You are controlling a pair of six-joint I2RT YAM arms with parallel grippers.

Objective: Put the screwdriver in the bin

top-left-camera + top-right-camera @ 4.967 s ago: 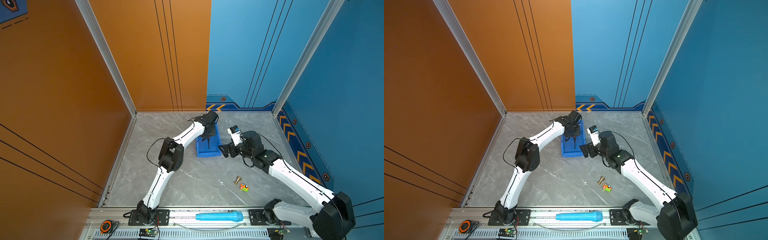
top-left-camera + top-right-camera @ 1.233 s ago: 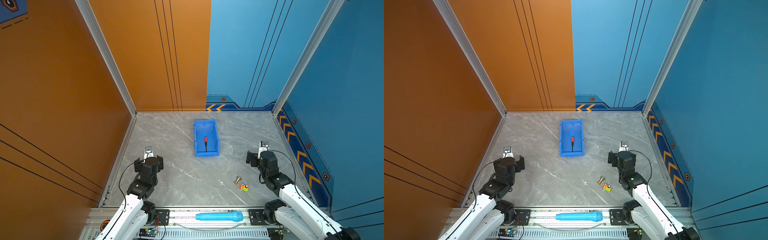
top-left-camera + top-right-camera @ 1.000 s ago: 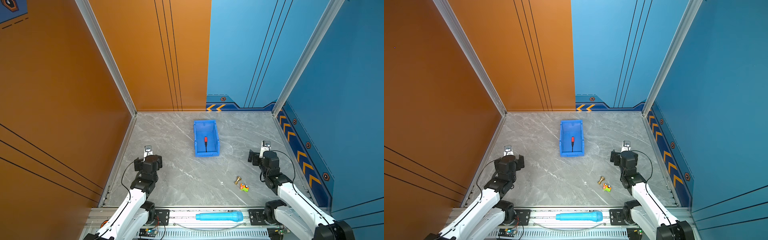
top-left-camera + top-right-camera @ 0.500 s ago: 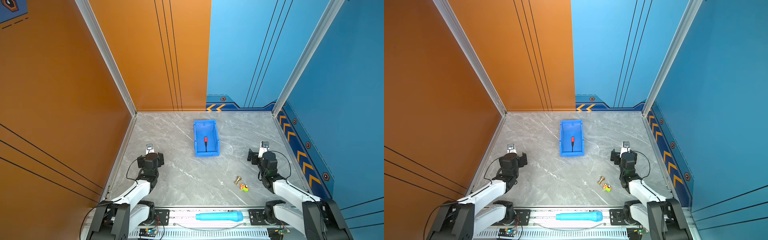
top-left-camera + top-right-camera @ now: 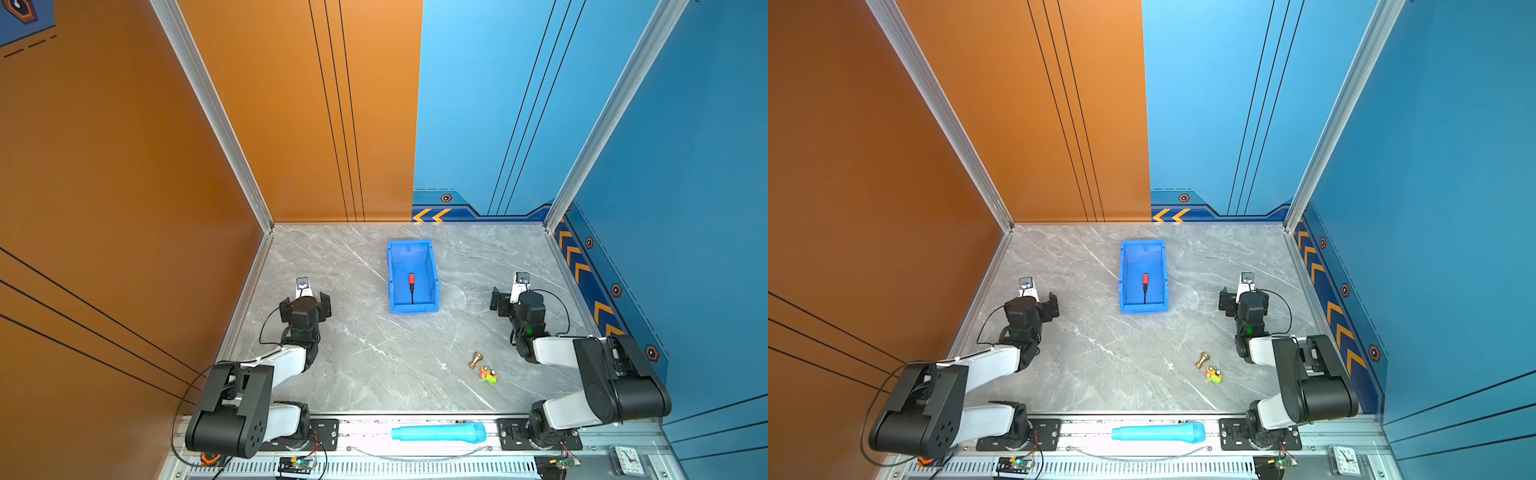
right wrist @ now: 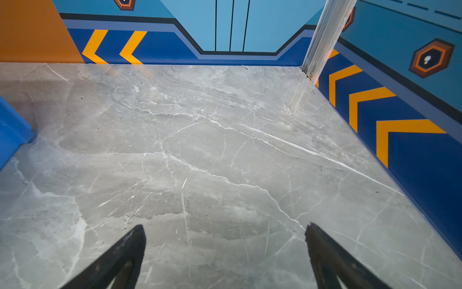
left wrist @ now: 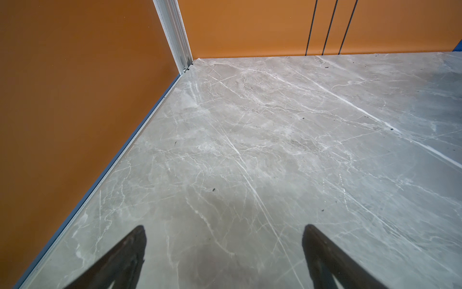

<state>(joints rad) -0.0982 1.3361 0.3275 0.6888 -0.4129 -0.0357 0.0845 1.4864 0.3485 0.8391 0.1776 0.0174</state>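
Note:
The screwdriver [image 5: 411,282] [image 5: 1145,284], red-orange handle and thin black shaft, lies lengthwise on the floor of the blue bin [image 5: 413,308] [image 5: 1144,308], handle toward the back wall. My left gripper [image 5: 304,300] [image 5: 1034,301] [image 7: 223,232] hovers low near the left wall, open and empty, well away from the bin. My right gripper [image 5: 515,297] [image 5: 1244,299] [image 6: 225,232] sits near the right wall, also open over bare marble. One corner of the bin [image 6: 12,130] shows in the right wrist view.
A small brass piece [image 5: 476,360] and an orange-green toy [image 5: 488,374] lie on the marble at the front right. A light-blue microphone-shaped cylinder [image 5: 438,432] rests on the front rail. Orange and blue walls enclose three sides.
Five seconds ago both grippers were at the bin, the left over it. Both arms have since folded back to the front sides. The screwdriver stays in the bin.

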